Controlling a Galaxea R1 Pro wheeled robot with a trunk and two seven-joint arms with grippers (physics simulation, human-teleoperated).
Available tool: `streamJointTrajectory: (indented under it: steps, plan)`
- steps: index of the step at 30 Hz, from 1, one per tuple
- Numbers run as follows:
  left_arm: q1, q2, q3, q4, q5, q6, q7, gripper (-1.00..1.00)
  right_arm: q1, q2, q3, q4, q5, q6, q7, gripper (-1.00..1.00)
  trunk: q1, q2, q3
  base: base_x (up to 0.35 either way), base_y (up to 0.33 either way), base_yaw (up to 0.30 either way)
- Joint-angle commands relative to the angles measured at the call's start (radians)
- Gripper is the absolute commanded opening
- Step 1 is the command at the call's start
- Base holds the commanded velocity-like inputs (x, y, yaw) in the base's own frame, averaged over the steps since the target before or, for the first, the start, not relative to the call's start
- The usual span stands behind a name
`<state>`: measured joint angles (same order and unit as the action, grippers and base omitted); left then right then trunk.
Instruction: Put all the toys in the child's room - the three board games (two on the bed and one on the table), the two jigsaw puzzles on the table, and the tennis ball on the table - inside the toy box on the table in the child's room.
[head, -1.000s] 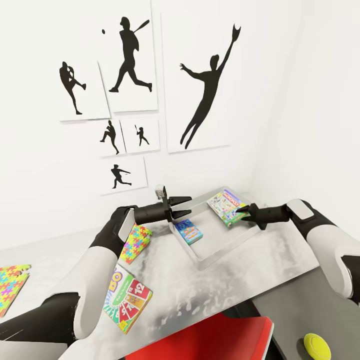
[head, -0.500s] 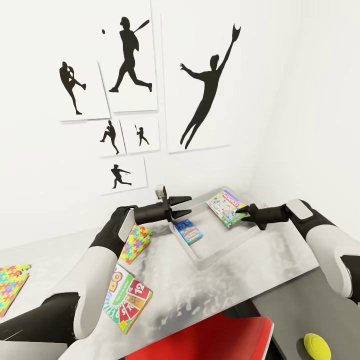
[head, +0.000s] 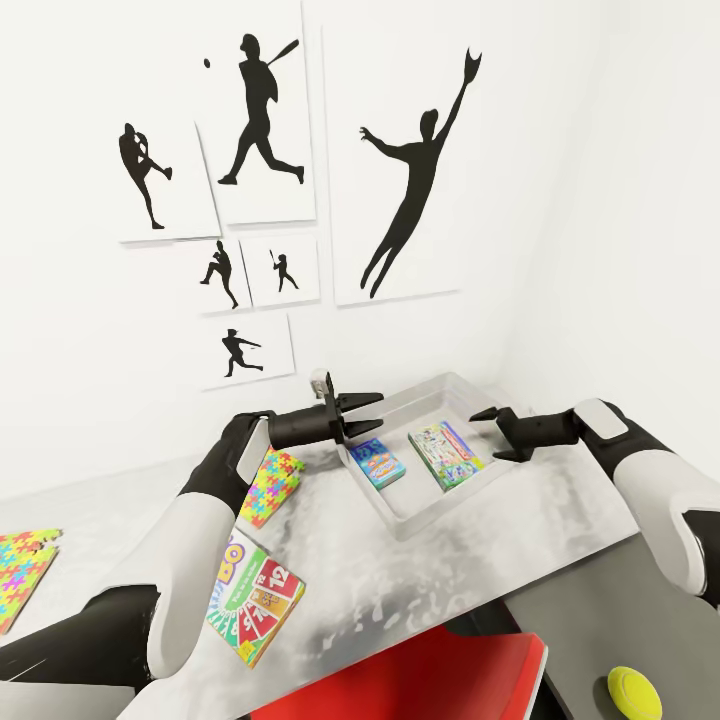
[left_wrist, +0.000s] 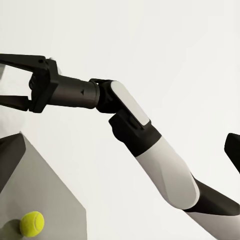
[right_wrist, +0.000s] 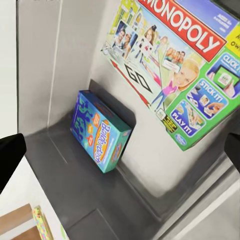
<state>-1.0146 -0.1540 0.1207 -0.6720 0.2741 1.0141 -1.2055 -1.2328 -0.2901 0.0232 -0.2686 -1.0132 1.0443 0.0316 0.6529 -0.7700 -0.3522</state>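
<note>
Tennis ball (head: 633, 691) sits on the dark lower corner section of the tabletop (head: 480, 560), near edge, right side, well apart from everything else; also seen from the left wrist (left_wrist: 31, 223). Red chair-like thing (head: 420, 675) below the near edge. Skip-Bo box (head: 253, 597) lies flat on the light top near the left arm's forearm, not touching the bin. One jigsaw puzzle (head: 25, 570) lies flat at the far left edge of the top. Second jigsaw puzzle (head: 270, 485) lies farther back, partly behind the left arm, just beside the bin's left side.

Toy box (head: 440, 500) stands toward the far right corner of the tabletop. Inside it: blue cartoon game box (head: 378, 463) at the left end, Monopoly box (head: 446, 455) to its right, the two close but apart. Right wrist view shows both in the bin, the blue box (right_wrist: 99, 131) flat on the floor and Monopoly (right_wrist: 172, 75) flat on it too.

Left claw (head: 365, 413) hovers over the bin's left rim, fingers apart, holding nothing. Right claw (head: 487, 433) hangs over the bin's right end just beside the Monopoly box, fingers spread, empty.

Black sports silhouette pictures (head: 260, 170) on the white wall behind.
</note>
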Motion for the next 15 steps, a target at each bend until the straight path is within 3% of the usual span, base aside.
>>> streamJointTrajectory:
  steps: [1, 15]
  plan:
    - [-0.001, -0.001, 0.004, 0.0, -0.003, 0.006, -0.003, 1.0, 0.0, -0.001, 0.007, 0.0, 0.021, 0.003, 0.002, 1.0, 0.0, -0.001, -0.001, 0.0, 0.0, 0.0]
    - [0.0, 0.0, 0.008, 0.0, -0.001, 0.003, -0.006, 1.0, 0.005, -0.004, 0.004, -0.01, 0.012, 0.003, 0.011, 1.0, 0.0, -0.001, -0.001, 0.0, 0.0, 0.0]
